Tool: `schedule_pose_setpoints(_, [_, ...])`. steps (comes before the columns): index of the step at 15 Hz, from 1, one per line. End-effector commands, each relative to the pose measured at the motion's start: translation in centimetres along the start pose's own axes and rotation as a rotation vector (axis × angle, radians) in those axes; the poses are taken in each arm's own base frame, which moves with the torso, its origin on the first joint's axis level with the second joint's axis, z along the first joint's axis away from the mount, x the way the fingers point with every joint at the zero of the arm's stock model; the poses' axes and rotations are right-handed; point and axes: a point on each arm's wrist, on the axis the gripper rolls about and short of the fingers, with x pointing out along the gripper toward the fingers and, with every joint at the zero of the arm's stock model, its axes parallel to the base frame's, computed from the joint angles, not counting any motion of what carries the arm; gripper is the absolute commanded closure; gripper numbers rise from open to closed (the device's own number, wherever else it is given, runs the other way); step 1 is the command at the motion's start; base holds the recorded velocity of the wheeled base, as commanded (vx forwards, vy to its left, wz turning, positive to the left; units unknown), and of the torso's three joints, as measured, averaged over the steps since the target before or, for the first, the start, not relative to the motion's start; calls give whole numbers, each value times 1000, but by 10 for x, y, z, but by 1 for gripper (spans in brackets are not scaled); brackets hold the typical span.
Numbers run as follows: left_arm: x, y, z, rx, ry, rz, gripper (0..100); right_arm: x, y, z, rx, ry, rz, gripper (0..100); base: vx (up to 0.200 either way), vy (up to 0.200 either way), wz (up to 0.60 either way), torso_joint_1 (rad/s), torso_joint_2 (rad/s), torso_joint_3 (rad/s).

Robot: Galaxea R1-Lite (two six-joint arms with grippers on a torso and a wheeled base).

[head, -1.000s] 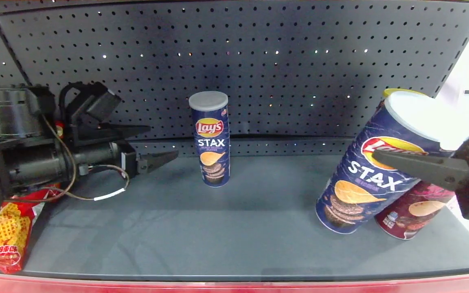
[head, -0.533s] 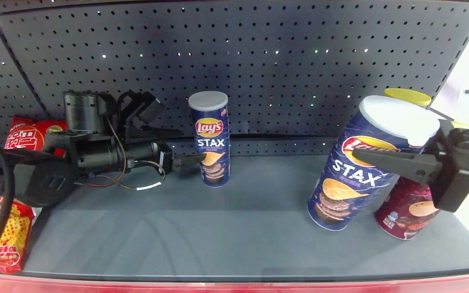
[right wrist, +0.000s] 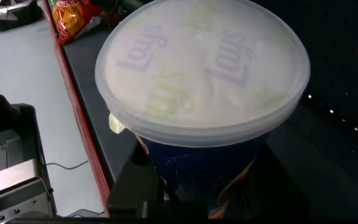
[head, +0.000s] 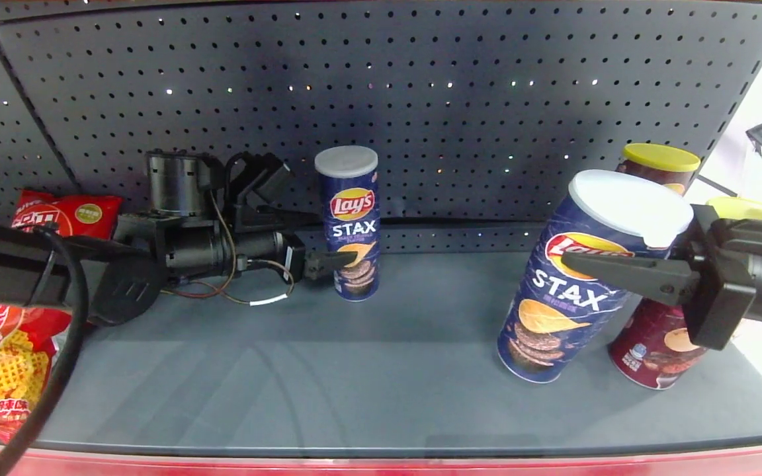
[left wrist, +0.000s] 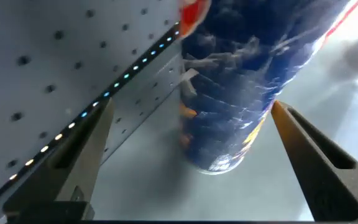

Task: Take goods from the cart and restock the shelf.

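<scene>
Looking from the head view, you find the standing blue can (head: 352, 225) at 3 o'clock from your left gripper (head: 344, 250), right at its tips and much nearer this arm than the other; the can's long side runs straight up, 12 to 6, near the back of the shelf (head: 381, 390); the left wrist view shows you more: the can (left wrist: 241, 93) sits between two fingers spread wide, with a gap on each side, so this gripper (left wrist: 191, 106) is open and grips nothing; closing it square across the can looks like your next job. Farther toward 3 o'clock, your right gripper (head: 609, 271) is clamped on the leaning blue can (head: 573, 311); its lid tips toward 1 o'clock and its foot toward 7, low edge seemingly on the shelf, just beside the dark red can (head: 659, 337); the right wrist view gives you the white lid (right wrist: 201, 68) from above but hides the foot; use the head view to judge the lean.
</scene>
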Motion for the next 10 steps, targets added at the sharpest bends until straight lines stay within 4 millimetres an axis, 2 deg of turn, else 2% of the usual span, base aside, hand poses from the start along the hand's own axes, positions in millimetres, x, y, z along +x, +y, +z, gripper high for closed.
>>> schedule_pose_setpoints(1, [3, 0, 2, 4, -6, -2, 0, 0, 0, -2, 4, 6, 1, 100, 0, 0, 0, 0, 0, 0])
schedule_pose_setpoints(7, [23, 10, 4, 15, -23, -7, 0, 0, 1, -6, 13, 17, 3, 100, 0, 0, 0, 0, 0, 0])
schedule_pose_setpoints(10, [32, 1, 5, 12, -25, -37, 0, 0, 2, -8, 16, 22, 4, 100, 0, 0, 0, 0, 0, 0])
